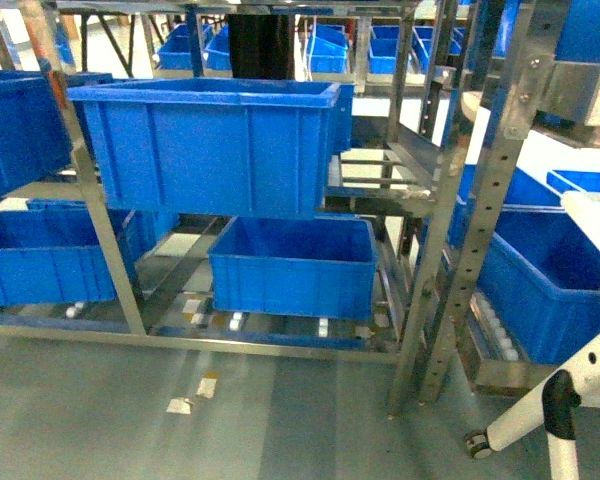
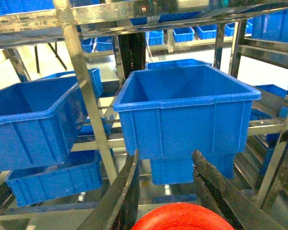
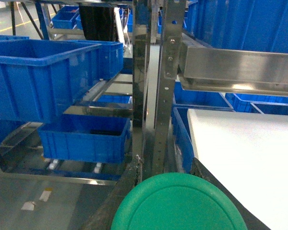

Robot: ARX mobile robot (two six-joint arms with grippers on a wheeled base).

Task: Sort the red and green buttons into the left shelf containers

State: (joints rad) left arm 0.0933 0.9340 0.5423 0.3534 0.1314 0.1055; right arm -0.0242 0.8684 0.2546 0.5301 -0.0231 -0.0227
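A: Blue upper bin (image 2: 187, 115) on the steel shelf (image 2: 86, 103), straight ahead of my left gripper (image 2: 165, 191).

B: Fingers?

A: Left clamped on the red button (image 2: 182, 221); right gripper (image 3: 165, 187) clamped on the green button (image 3: 177, 203), beside the white table (image 3: 245, 158).

B: Step?

A: Carrying, I'd say. Next: lift red over the rim, release.

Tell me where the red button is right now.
The red button sits at the bottom edge of the left wrist view, between the left gripper's dark fingers, just in front of the big blue bin on the shelf.
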